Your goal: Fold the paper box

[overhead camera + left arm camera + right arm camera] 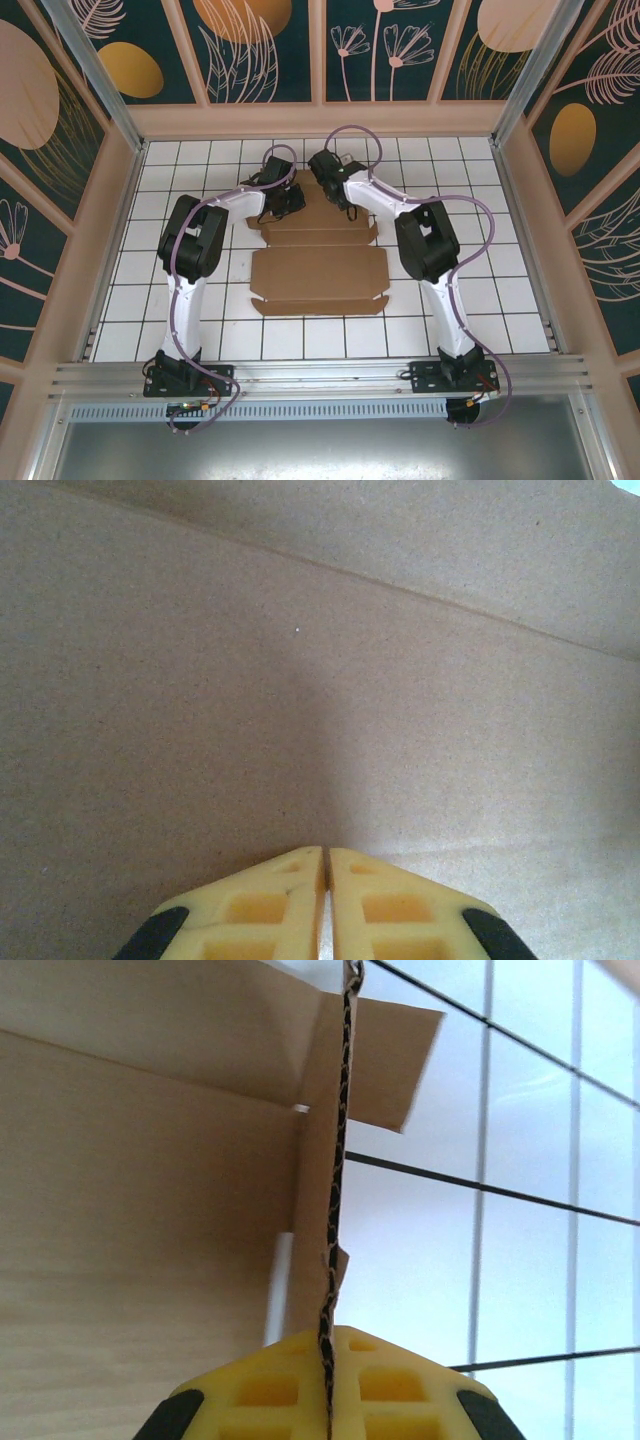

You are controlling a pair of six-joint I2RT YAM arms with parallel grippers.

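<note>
While the paper box (320, 270) lies mostly flat as an opened die-cut sheet on the tiled table (300, 335), both arms work at its far edge. L. gripper (326, 858): jaws closed tip to tip, nothing visible betw. them, nose close over a plain panel of the box, just short of a crease. R. gripper (327, 1350): jaws pinched on a thin flap (336, 1160) on the box's far side, toward its right; corrugated edge seen end-on, flap apparently standing square to the panel beside it. Step in hand, as judged: raising the far-side flaps, i.e. early in folding, since the box's near panels lie unfolded. Next move prob. calls for letting go of the pinched flap, with the L. jaws opening soon after.
</note>
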